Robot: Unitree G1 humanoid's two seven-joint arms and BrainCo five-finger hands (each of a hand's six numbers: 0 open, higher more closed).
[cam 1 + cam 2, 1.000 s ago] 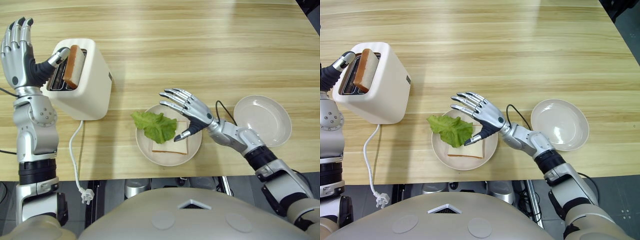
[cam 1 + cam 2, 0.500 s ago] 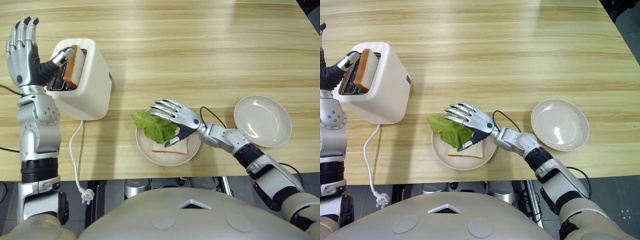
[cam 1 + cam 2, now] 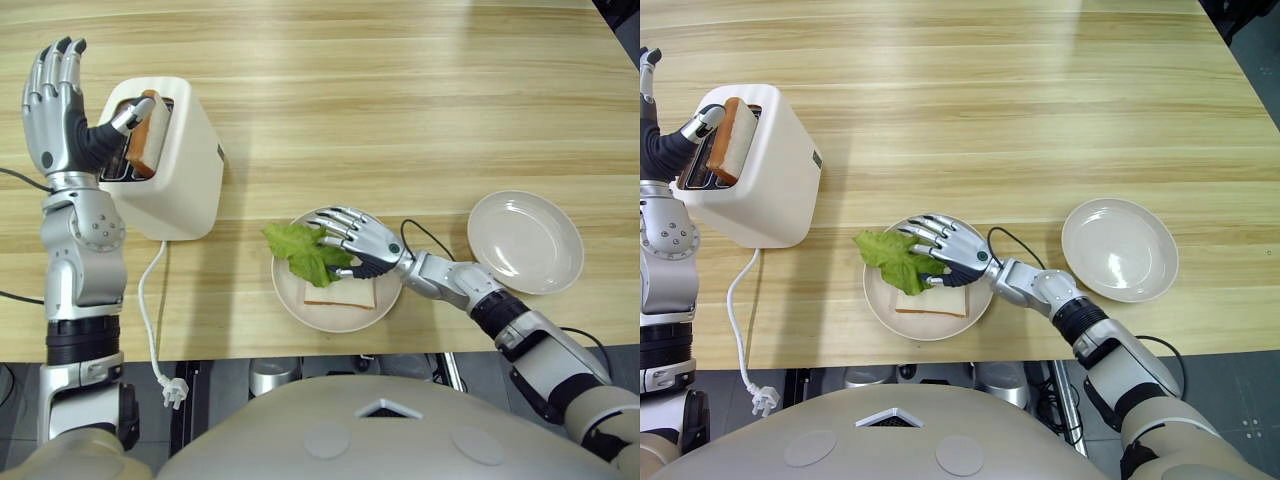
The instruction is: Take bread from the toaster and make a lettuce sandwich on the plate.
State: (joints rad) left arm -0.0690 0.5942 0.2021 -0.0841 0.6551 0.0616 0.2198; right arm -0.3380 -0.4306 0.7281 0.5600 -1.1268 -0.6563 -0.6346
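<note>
Lowered within the second, right robot hand [image 3: 358,245] curls onto lettuce [image 3: 298,250], seating it on the plate [image 3: 335,322], left-eye view, left robot hand [image 3: 58,110] spread; right-eye view: bread [image 3: 735,135] stands in toaster [image 3: 765,190], plate's 10 o'clock, likely next lift

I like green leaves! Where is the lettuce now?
The lettuce lies on the middle plate, partly over the bread slice and hanging off its left rim, under the right hand.
</note>
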